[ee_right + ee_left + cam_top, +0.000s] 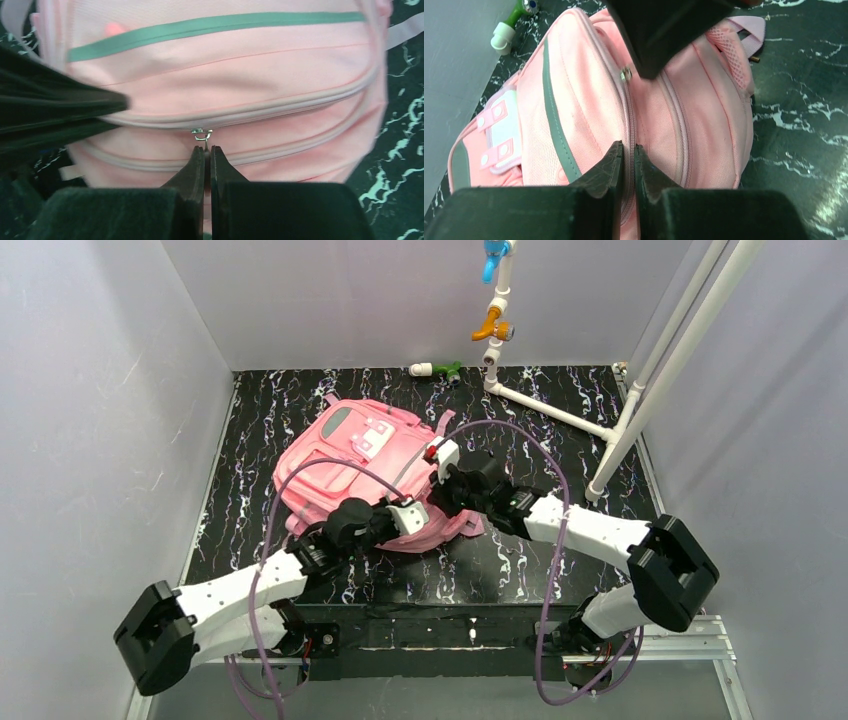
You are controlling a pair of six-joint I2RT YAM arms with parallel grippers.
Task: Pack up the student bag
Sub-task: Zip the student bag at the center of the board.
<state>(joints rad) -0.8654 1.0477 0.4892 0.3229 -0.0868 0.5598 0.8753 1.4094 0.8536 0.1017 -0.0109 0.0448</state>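
The student bag (350, 465), a soft pink backpack with grey stripes, lies flat on the black marbled table (590, 440). My left gripper (415, 515) rests on the bag's near side. In the left wrist view the left gripper (628, 149) is shut, pinching the bag's (574, 110) zip seam between its tips. My right gripper (447, 480) comes in from the right over the bag's top. In the right wrist view the right gripper (207, 149) is shut on the metal zipper pull (201, 134) of the bag (225, 65). That slider (625, 75) also shows under the right finger (664, 35).
A green and white pipe fitting (437, 369) lies at the back of the table, also seen as a fitting (511, 25) beside the bag. A white pipe frame (560, 410) with an orange valve (492, 328) stands at the back right. Grey walls close in the table.
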